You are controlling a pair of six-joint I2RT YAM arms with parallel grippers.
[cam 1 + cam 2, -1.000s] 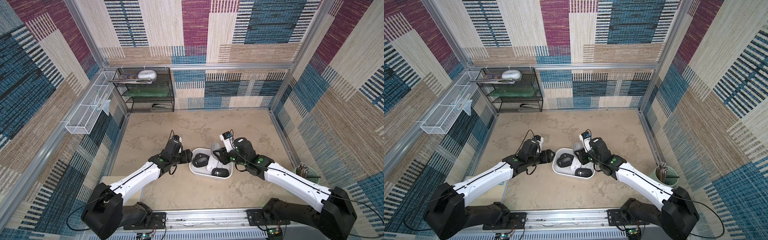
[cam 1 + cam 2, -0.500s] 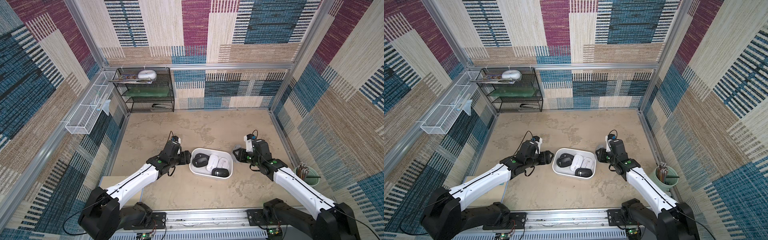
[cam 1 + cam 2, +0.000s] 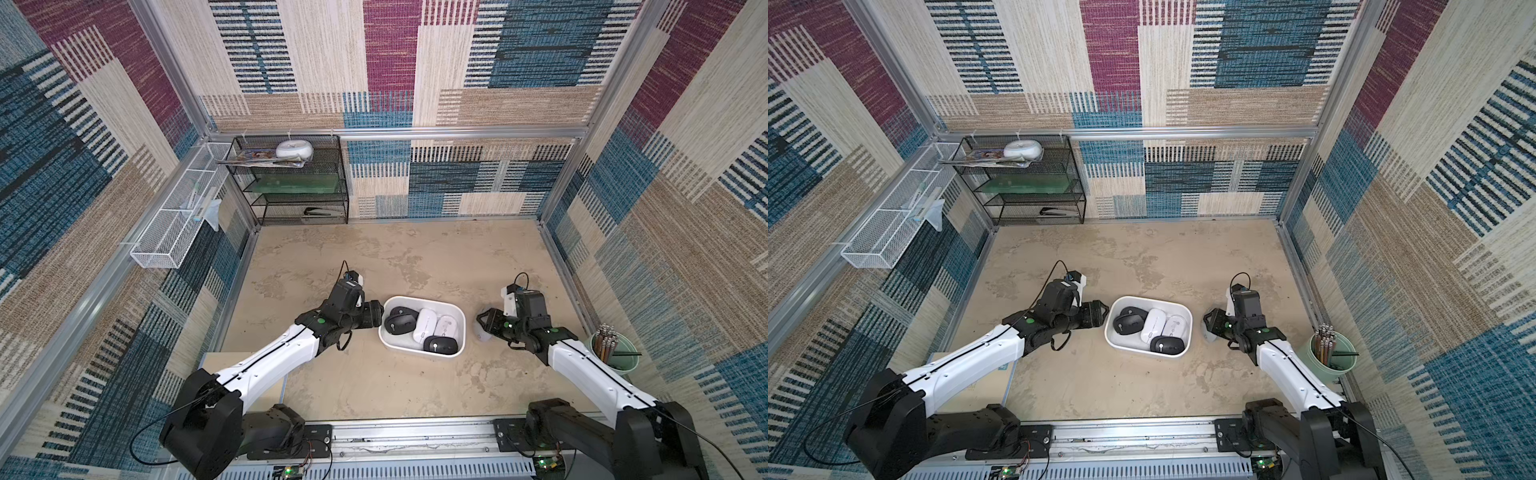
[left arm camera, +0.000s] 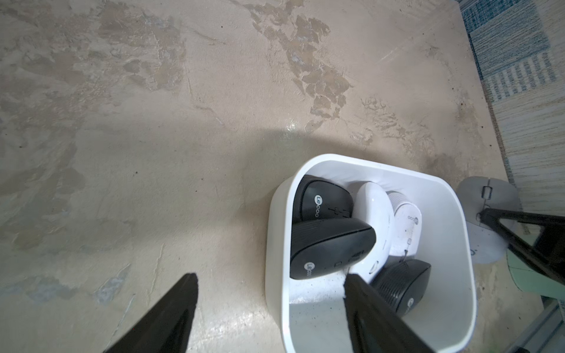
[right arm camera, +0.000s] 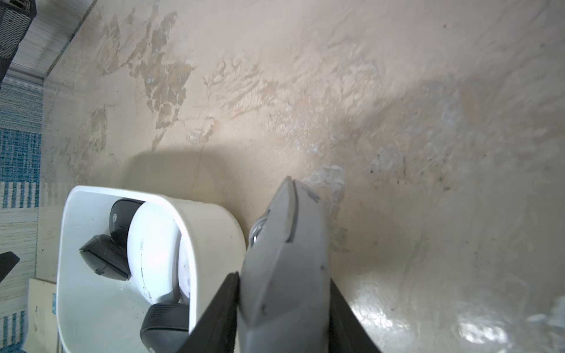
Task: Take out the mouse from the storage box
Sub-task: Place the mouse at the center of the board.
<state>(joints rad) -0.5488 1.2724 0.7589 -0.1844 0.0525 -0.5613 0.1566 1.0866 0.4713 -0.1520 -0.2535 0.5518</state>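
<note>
Grey mouse (image 5: 287, 229) clamped by right pincer (image 5: 283, 279); left pincer (image 4: 269, 276) apart; box (image 4: 367, 165) holds five mice (image 3: 427, 326).

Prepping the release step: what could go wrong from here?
1. The right gripper holds the grey mouse on edge, close to the storage box wall; released so, it may topple against it.
2. The left gripper straddles the box rim, open; any pull could drag the box.

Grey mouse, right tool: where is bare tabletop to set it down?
Bare patch between storage box and black rack; another between box and near rail. Crowded at the left tool straddling the box rim and by the pencil cup.
</note>
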